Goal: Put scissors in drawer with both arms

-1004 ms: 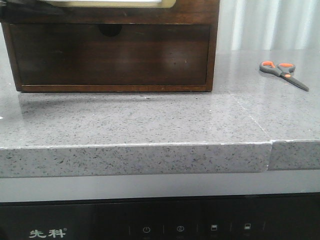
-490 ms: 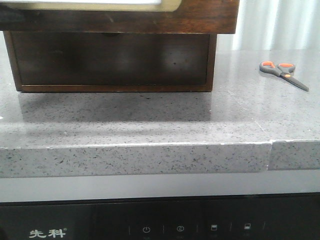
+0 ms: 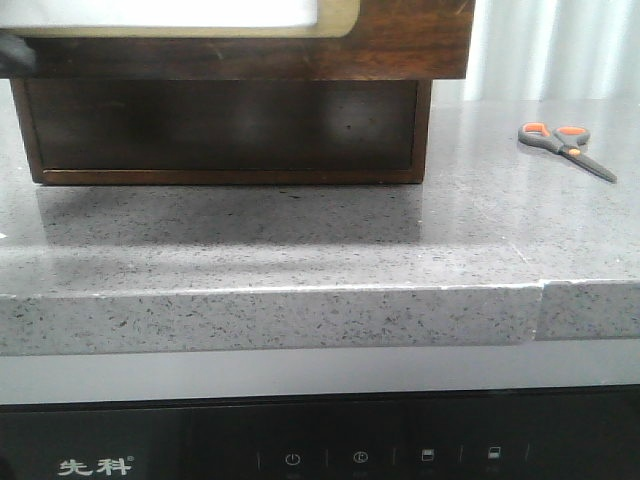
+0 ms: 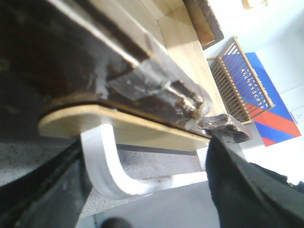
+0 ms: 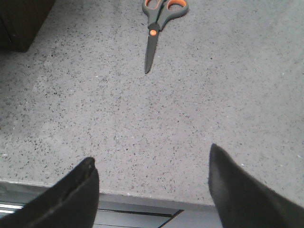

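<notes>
Scissors (image 3: 565, 147): laid flat on the bench (image 3: 300, 250), well apart from the drawer (image 3: 240, 40).
Right pincer (image 5: 152, 183): held wide, empty.
Left pincer (image 4: 142, 190): spread around the drawer's handle; grip cannot be told.

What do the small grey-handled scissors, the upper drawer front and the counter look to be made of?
The small scissors with dark grey handles: probably matte plastic handles with orange inserts and dull grey metal blades. The dark brown drawer front with a cream-framed pale panel: likely varnished wood, going by grain and sheen. The grey speckled countertop: polished stone or composite, faintly reflective.
</notes>
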Robot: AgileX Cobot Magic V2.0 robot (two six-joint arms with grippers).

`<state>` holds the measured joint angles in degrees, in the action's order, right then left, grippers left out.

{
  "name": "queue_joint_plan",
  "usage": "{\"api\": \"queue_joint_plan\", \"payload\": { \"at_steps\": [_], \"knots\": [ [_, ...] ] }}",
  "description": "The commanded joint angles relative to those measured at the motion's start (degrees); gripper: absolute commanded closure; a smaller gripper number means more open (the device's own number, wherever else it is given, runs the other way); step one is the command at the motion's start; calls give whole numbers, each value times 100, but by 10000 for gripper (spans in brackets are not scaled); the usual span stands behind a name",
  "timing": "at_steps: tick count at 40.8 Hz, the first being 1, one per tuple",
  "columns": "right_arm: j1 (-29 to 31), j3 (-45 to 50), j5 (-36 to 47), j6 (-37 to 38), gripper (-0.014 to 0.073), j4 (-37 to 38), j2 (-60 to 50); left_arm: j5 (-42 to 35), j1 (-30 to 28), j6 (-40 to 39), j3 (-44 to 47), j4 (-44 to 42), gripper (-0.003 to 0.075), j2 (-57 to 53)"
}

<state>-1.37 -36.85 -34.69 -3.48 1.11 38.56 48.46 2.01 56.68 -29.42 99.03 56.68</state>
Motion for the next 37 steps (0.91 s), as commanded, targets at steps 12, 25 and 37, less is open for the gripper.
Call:
{"api": "queue_joint_plan", "payload": {
  "at_steps": [12,25,37],
  "knots": [
    [1,-194,373,1,81,61,26,107,34,-23,392,-100,213,-117],
    [1,-194,373,1,81,61,26,488,34,-274,449,-488,216,-1024],
    [1,-194,373,1,81,61,26,140,34,-2707,-866,-4306,216,-1762]
  ]
}}
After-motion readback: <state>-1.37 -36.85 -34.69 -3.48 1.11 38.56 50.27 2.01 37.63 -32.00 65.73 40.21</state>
